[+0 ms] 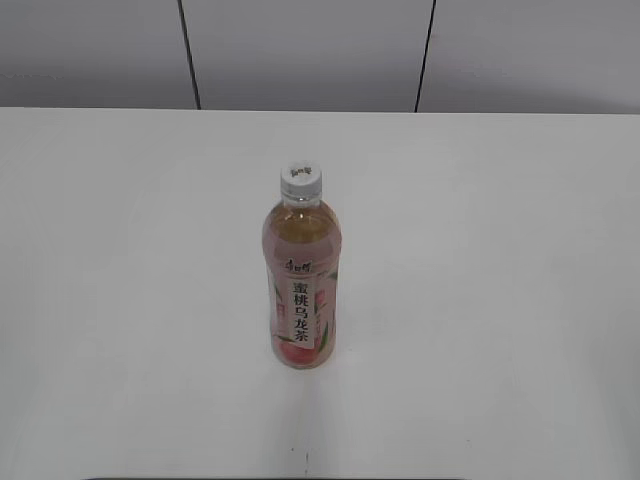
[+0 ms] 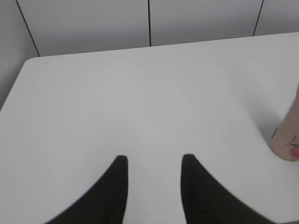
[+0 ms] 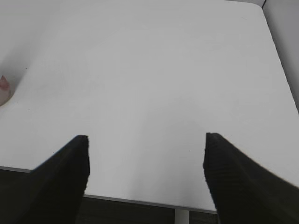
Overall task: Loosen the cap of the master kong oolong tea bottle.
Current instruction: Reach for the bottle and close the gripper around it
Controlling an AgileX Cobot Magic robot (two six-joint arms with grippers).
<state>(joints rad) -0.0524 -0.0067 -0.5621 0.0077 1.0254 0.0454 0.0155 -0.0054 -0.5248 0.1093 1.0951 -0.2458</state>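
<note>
Bottle stands upright near the middle of the white desk, label strip facing the exterior camera. White cap sits on the neck. No arm shows in the exterior view. Left gripper: fingers apart, nothing between them, above the desk; bottle base at the right edge of its view. Right gripper: fingers spread wide, empty, over the desk's near edge.

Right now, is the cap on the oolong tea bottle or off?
On. The white cap sits on the neck of the upright bottle; how tightly it is screwed cannot be told.
</note>
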